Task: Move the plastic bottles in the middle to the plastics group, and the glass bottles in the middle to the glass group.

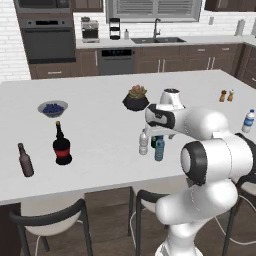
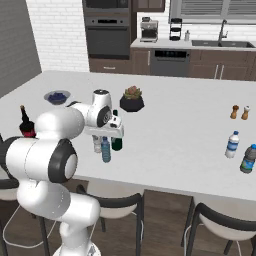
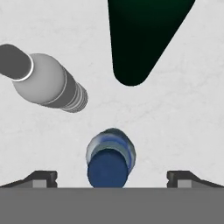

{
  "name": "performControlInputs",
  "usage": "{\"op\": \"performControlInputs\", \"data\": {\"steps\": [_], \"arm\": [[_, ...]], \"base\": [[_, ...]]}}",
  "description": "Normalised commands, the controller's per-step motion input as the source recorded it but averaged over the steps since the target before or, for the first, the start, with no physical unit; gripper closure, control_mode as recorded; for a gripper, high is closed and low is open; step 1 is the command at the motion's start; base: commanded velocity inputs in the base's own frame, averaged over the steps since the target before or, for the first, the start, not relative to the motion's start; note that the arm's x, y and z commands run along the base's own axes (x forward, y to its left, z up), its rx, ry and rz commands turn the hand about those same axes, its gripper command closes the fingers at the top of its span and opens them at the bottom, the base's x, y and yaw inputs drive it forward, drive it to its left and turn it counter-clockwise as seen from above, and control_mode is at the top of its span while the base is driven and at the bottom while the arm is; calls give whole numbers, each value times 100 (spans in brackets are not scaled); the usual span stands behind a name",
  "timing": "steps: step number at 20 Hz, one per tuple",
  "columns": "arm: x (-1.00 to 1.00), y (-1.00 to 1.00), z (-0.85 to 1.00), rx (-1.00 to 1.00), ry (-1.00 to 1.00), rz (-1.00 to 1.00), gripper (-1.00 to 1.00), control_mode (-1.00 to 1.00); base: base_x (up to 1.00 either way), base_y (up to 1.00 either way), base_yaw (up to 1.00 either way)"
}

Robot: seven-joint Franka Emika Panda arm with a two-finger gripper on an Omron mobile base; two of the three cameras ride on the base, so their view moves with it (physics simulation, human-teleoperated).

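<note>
The end effector (image 3: 112,177) hangs directly above the blue-tinted bottle (image 3: 110,158), fingers (image 3: 43,178) spread wide to either side of its cap, gripping nothing. This bottle stands upright mid-tabletop (image 1: 100,130), just beside the clear greyish bottle (image 1: 143,142) and the dark green bottle (image 3: 142,35), which is largely hidden behind the arm in the base views. The black red-labelled bottle (image 1: 61,145) and the slim brown bottle (image 1: 25,160) stand well apart near the left edge. The whitish bottle with a blue label band (image 2: 232,144) stands near the right edge, beside another blue-labelled bottle (image 2: 247,159).
</note>
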Motion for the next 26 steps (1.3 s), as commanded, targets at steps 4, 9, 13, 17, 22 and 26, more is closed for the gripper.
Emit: {"op": "performControlInputs", "data": {"steps": [4,9,13,17,22,26], "arm": [[17,0,-12,0,6,0,-100,-100],[14,0,-11,0,6,0,-100,-100],[6,0,-9,0,4,0,-100,-100],[0,0,-4,0,0,0,100,-100],[0,0,0,0,0,0,100,-100],[0,0,0,0,0,0,100,-100]], "base": [[0,0,0],[0,0,0],[0,0,0],[0,0,0],[0,0,0],[0,0,0]]}}
